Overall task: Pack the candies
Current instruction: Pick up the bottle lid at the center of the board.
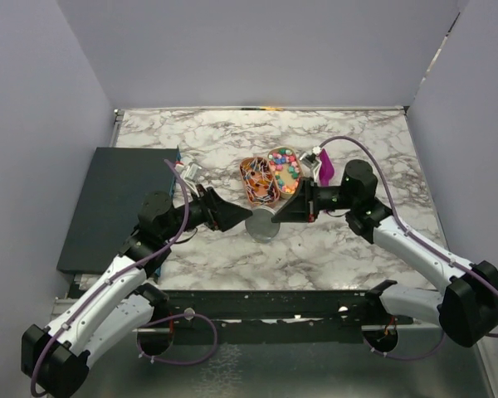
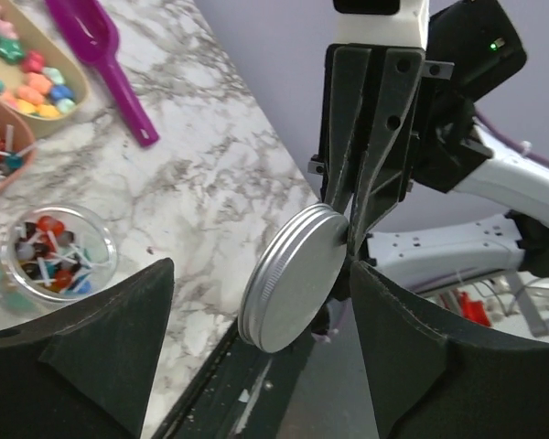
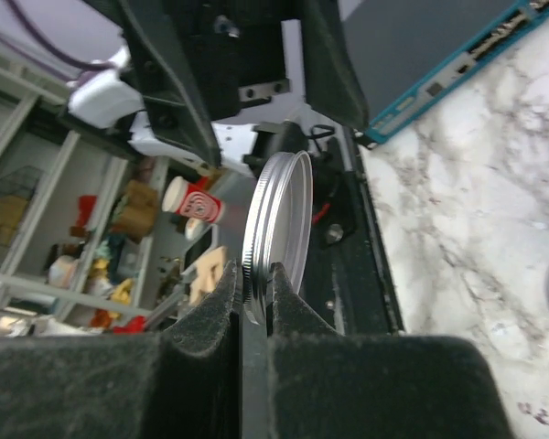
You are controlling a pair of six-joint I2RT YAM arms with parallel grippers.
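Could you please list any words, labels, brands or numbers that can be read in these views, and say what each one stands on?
No text can be read in any view.
White cup behind the table, right wrist view: red print, too blurred to read.
Teal edge of the dark case: small white marks, too small to read.
Metal lid: plain, no marking visible.

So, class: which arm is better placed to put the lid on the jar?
Likely right: the right jaws are shut on the rim of the lid, while the left jaws stand open near the uncovered jar.
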